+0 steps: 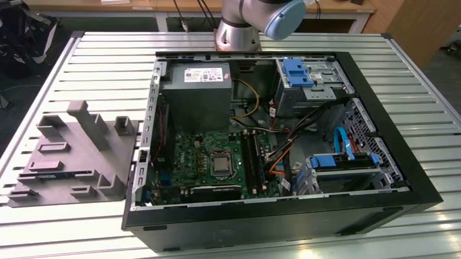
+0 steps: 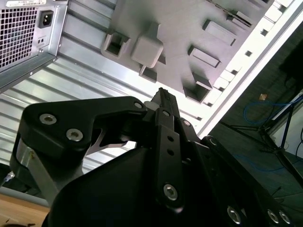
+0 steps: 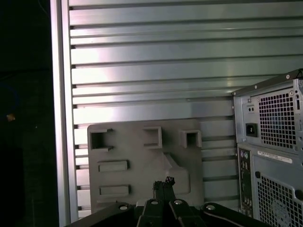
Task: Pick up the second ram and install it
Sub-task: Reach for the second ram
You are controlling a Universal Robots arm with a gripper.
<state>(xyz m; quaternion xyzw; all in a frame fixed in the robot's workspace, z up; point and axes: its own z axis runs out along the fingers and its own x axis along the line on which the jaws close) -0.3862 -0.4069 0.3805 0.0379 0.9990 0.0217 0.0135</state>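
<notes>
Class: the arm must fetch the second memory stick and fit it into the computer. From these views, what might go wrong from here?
1. The second ram seems to lie low in the gray fixture, among raised blocks; the gripper, which faces the fixture in both wrist views, may clip one going down.
2. Loose cables run beside the memory slots in the open case and could snag the stick.

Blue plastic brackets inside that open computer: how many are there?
2. One blue bracket sits on the drive bay toward the top of the exterior view. The other blue bracket sits on the drive cage lower down, at the exterior view's right. Cables might hide more.
</notes>
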